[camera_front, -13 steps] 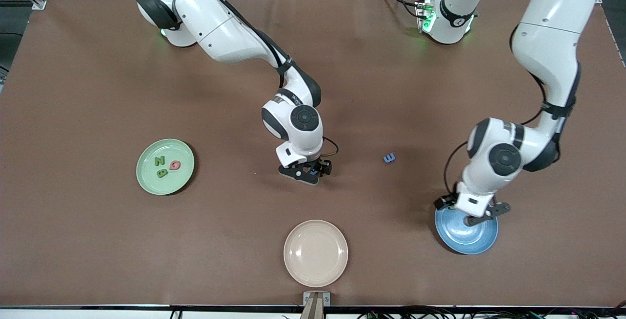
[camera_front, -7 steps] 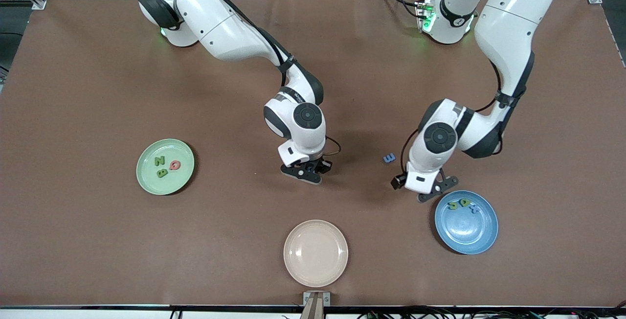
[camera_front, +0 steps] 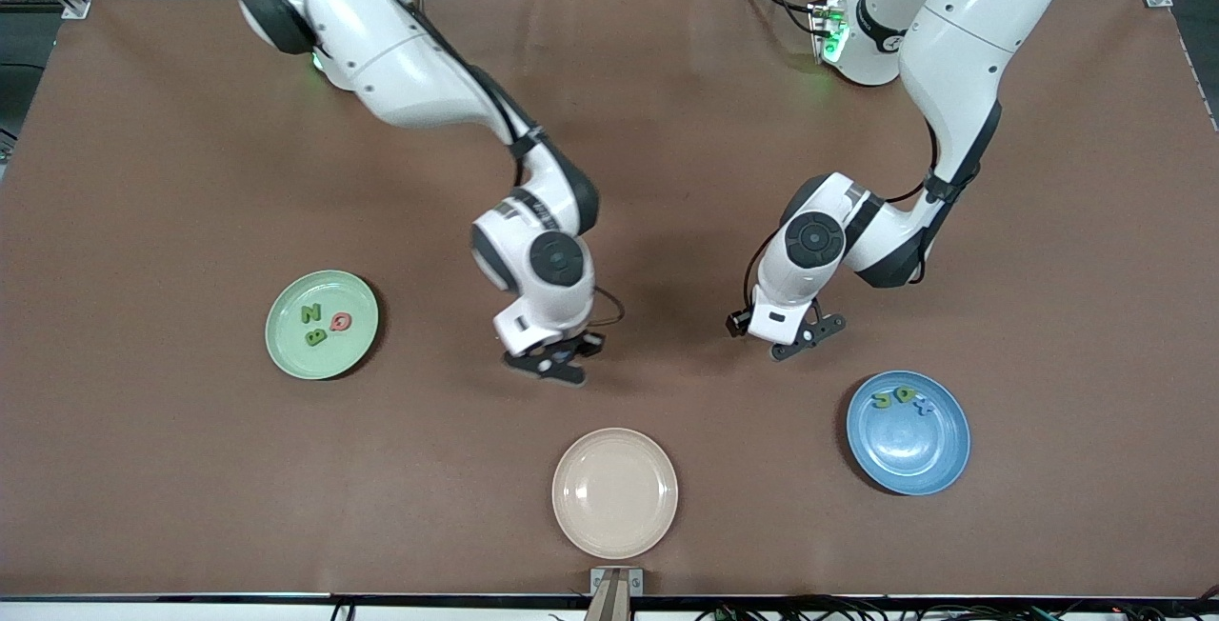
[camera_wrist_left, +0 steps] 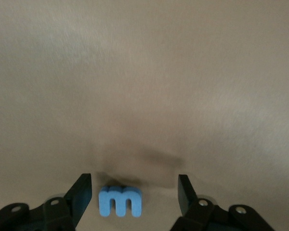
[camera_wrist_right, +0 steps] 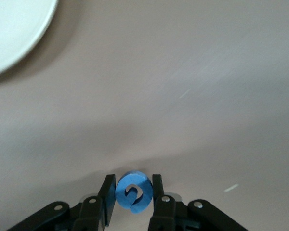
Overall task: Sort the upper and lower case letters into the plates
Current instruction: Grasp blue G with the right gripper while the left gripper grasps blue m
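Note:
My left gripper point(camera_front: 796, 339) is open and low over the table, its fingers either side of a blue letter m point(camera_wrist_left: 120, 201); it also shows in the left wrist view point(camera_wrist_left: 134, 199). My right gripper point(camera_front: 552, 366) is shut on a blue letter G point(camera_wrist_right: 133, 191), held a little above the table between the green plate and the beige plate; it also shows in the right wrist view point(camera_wrist_right: 133, 192). The mint green plate point(camera_front: 286, 354) holds a green N point(camera_front: 310, 313), a green B point(camera_front: 316, 336) and a pink Q point(camera_front: 341, 321). The blue plate point(camera_front: 909, 459) holds three small letters point(camera_front: 903, 398).
A cream-beige plate point(camera_front: 614, 492) lies near the table's front edge, nearer to the front camera than my right gripper. A pale plate's rim point(camera_wrist_right: 14, 29) shows at one corner of the right wrist view.
My left arm has swung from over the blue plate to over the blue m. My right gripper has moved with the G toward the right arm's end of the table.

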